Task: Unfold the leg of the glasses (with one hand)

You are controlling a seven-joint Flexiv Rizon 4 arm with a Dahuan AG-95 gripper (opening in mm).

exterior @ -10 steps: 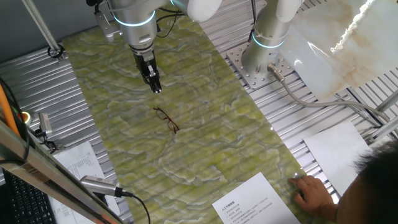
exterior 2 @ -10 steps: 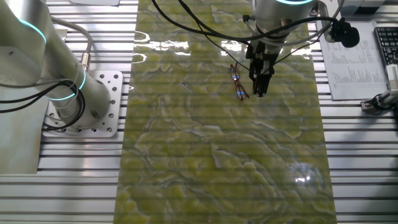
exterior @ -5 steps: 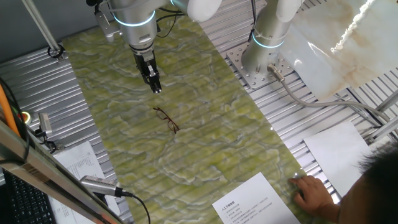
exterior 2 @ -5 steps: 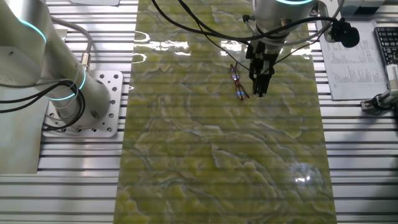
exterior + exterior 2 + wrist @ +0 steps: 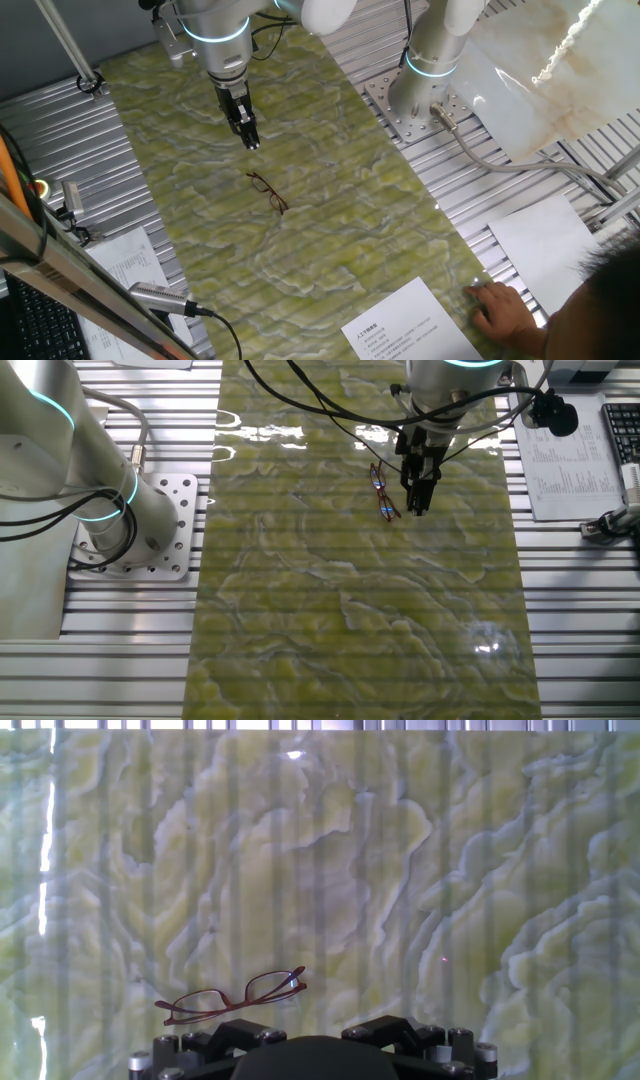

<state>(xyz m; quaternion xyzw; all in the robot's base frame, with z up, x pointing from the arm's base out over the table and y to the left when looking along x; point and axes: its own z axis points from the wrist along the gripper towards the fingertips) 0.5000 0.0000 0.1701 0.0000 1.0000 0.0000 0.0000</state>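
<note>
A: On the green marbled bench the glasses lie flat, apart from everything.

B: And the end effector?

A: It hangs above, toward 11 o'clock of them; its fingers are spread. The legs look folded.

B: The risk?

A: The thin wire frame may skate on that smooth top when nudged, or a lens takes the push.

Table of ribbed aluminium — green marbled mat on it; glasses lie on mat.
</note>
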